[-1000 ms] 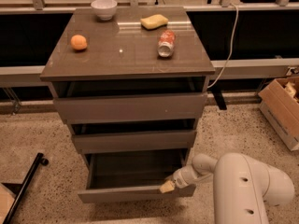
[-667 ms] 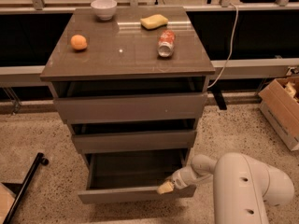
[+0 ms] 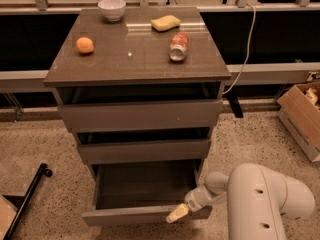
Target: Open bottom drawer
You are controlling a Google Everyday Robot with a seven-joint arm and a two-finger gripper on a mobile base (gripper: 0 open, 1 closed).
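Note:
The bottom drawer [image 3: 135, 215] is the lowest of three grey-brown drawers in the cabinet. It stands pulled out toward me, and its dark empty inside [image 3: 147, 184] shows. My gripper [image 3: 178, 213] is at the drawer's front panel near its right end, with a pale fingertip against the top edge of the panel. The white arm [image 3: 265, 199] reaches in from the lower right. The two drawers above show dark gaps over their fronts.
On the cabinet top [image 3: 135, 59] are an orange [image 3: 85, 45], a white bowl [image 3: 111, 8], a yellow sponge [image 3: 165, 22] and a tipped can [image 3: 179, 46]. A cardboard box [image 3: 302, 116] stands on the floor at right. A black bar [image 3: 27, 196] lies at lower left.
The drawer has come a little further out toward me, and the gripper stays at its front right.

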